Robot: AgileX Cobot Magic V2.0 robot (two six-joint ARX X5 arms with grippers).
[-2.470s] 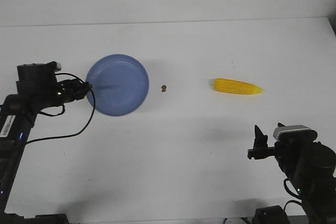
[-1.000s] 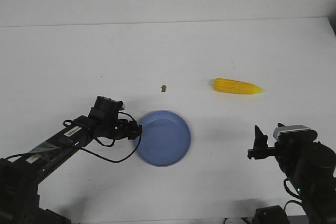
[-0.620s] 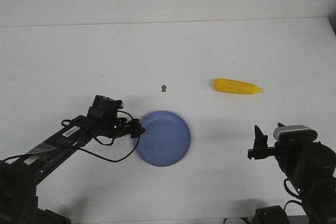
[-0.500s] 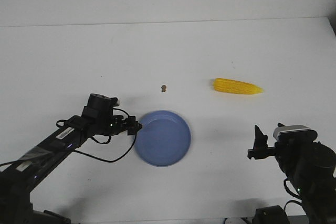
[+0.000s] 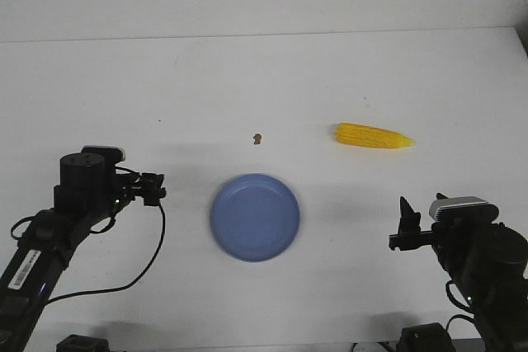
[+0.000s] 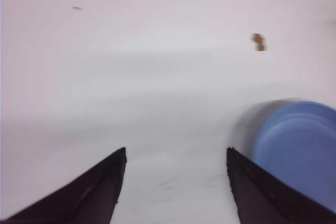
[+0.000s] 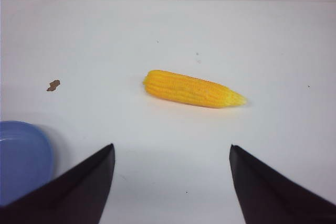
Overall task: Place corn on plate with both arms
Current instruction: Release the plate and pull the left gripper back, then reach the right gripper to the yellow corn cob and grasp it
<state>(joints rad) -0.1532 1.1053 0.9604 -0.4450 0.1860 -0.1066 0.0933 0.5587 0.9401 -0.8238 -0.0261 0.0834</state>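
The plate (image 5: 255, 217) sits mid-table toward the near edge, empty; the corn (image 5: 373, 135) lies untouched toward the right edge, so pickup and placement remain. The left gripper (image 5: 153, 189) and right gripper (image 5: 404, 224) are both spread, holding nothing. The white table (image 5: 330, 72) carries a brown speck (image 5: 257, 138).

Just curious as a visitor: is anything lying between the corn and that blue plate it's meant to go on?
Nothing visible does. The corn and plate are separated by bare table; the small brown speck sits off to the side.
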